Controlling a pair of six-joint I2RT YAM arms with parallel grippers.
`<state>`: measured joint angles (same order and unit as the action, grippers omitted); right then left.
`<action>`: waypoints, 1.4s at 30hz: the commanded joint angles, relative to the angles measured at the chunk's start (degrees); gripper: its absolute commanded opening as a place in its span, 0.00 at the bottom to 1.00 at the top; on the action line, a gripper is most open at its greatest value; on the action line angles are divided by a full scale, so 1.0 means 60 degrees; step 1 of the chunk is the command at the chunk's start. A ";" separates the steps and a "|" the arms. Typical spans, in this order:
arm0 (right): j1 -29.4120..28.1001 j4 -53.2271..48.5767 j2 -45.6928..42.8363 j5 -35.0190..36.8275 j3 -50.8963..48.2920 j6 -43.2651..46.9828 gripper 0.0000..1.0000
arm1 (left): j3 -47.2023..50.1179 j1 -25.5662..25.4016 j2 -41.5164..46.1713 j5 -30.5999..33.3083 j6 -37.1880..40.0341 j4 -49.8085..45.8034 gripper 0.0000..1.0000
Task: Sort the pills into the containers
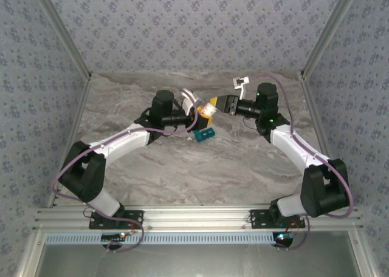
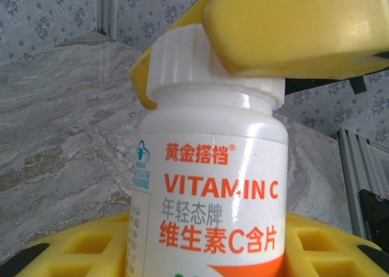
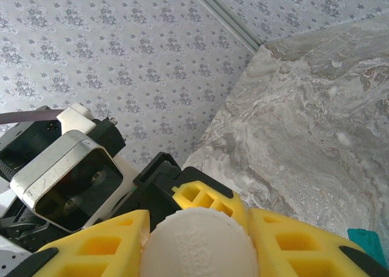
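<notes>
The pill box (image 1: 205, 133) is a small teal rectangle lying flat on the bench (image 1: 182, 174), a little past the middle. Seen from above, it sits at 6 o'clock from the bottle (image 1: 206, 110) and just beside the left wrist. Its compartments are too small to make out there. One smooth teal plastic corner (image 3: 368, 243) shows at 4 o'clock in the right wrist view.

The left fingers (image 2: 79, 249), blocky yellow plastic with square recesses, are closed around the bottle's lower body. The bottle (image 2: 209, 167) is glossy white plastic and cylindrical. Its label has orange "VITAMIN C" lettering and Chinese characters, with a small teal mark on its left side.

The right fingers (image 3: 292, 243), of the same yellow material, clamp the cap (image 3: 200, 243) from both sides. The cap is a white round lid with a ribbed rim and embossed writing on top.

The bench has a matte grey-beige marble pattern. The walls (image 1: 194, 28) carry pale blue-grey floral paper, and their corners are edged with aluminium rails (image 1: 61, 34).
</notes>
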<state>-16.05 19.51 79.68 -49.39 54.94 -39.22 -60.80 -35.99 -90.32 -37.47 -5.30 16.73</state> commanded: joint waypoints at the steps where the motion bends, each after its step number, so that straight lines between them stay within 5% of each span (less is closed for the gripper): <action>1: 0.0181 -0.0329 -0.0228 0.0755 0.0072 0.0281 0.42 | 0.0186 0.0204 0.0193 -0.0119 -0.0083 0.0278 0.00; 13: 0.0035 -0.1330 -0.0686 0.1254 0.0068 0.0444 0.77 | 0.0294 0.0210 0.0149 0.0193 0.0025 0.0223 0.00; 18: 0.0039 -0.1628 -0.1110 0.1881 -0.0060 0.0105 0.84 | 0.0260 0.0212 0.0144 0.0254 0.0076 0.0187 0.00; 34: -0.0987 -0.2746 0.0018 0.2988 0.1283 -0.0414 0.79 | 0.0163 0.0161 0.0072 0.0357 0.0164 0.0035 0.00; 37: -0.1070 -0.2757 0.0140 0.2948 0.1374 -0.0393 0.73 | 0.0160 0.0149 0.0080 0.0358 0.0150 0.0053 0.00; 42: -0.1007 -0.2663 0.0158 0.2807 0.1302 -0.0313 0.45 | 0.0165 0.0153 0.0066 0.0357 0.0122 0.0085 0.00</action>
<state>-22.28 4.05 80.40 -32.51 61.34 -41.54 -59.51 -34.87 -90.32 -34.89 -5.43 16.27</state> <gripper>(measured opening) 0.478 0.445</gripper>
